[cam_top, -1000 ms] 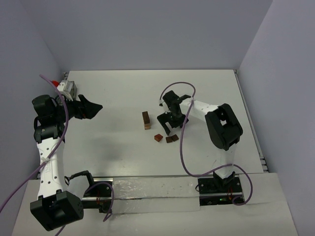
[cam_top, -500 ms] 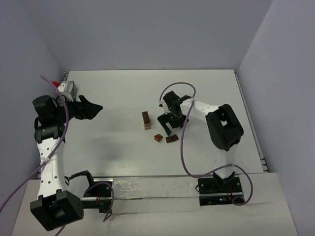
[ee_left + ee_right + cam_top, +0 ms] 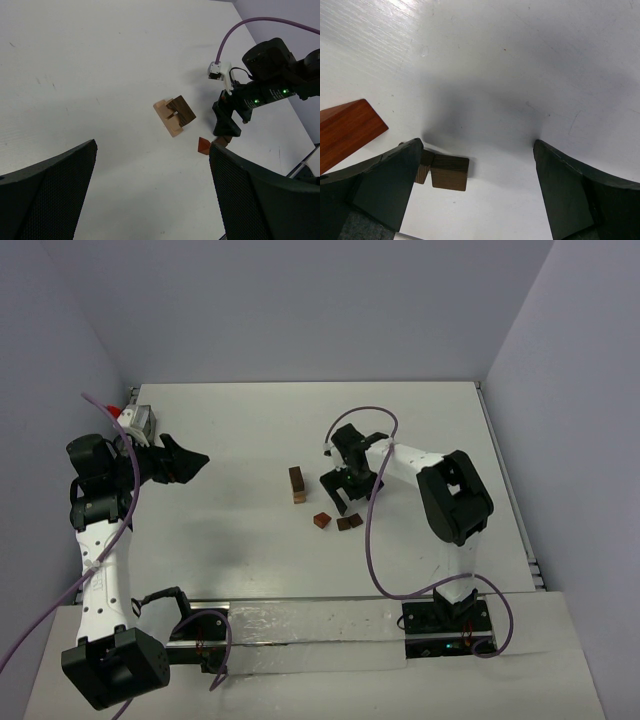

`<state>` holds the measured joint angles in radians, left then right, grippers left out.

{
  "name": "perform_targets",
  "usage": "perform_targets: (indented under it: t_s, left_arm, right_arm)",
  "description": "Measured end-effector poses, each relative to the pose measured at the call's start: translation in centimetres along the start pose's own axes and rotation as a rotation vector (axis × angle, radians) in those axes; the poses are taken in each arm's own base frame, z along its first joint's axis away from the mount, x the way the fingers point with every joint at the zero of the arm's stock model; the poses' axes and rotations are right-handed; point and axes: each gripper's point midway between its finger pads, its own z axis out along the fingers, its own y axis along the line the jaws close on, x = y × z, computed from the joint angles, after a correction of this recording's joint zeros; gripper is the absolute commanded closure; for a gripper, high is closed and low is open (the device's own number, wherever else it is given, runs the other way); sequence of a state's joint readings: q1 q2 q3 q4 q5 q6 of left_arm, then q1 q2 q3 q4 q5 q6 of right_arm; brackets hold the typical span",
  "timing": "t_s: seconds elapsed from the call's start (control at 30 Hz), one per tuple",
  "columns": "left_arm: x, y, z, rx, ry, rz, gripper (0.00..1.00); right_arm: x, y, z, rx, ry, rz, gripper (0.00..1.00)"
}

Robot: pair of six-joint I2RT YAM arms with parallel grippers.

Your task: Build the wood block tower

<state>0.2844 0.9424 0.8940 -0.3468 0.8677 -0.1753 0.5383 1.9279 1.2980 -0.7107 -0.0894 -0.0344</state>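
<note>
Right tool (image 3: 341, 502) points straight down, fingers spread, empty, above small dark wooden cubes (image 3: 450, 172) on the smooth white tabletop (image 3: 230, 430). Left tool (image 3: 188, 454) is raised, spread too.

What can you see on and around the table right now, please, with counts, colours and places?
small wooden block stack: one, dark brown on light tan, table centre.
loose reddish-brown wooden block: one, nearer than the stack, to its right.
loose dark brown wooden blocks: two, touching, right of the reddish one.
greyish see-through box: one, far-left of the table.
small red object: one, beside the box; too small to identify.
white table: one.
purple cables: two, one along each arm.
left end effector: black, open, empty, table's left.
right end effector: black, open, empty, beside the loose blocks.
</note>
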Motion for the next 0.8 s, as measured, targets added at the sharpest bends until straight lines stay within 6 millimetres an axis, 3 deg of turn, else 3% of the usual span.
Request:
perform_targets:
  t_s: [0.8]
  left_arm:
    - [0.21, 0.07, 0.04, 0.000, 0.003, -0.006, 0.01]
  right_arm:
    - [-0.23, 0.28, 0.04, -0.005, 0.004, 0.057, 0.01]
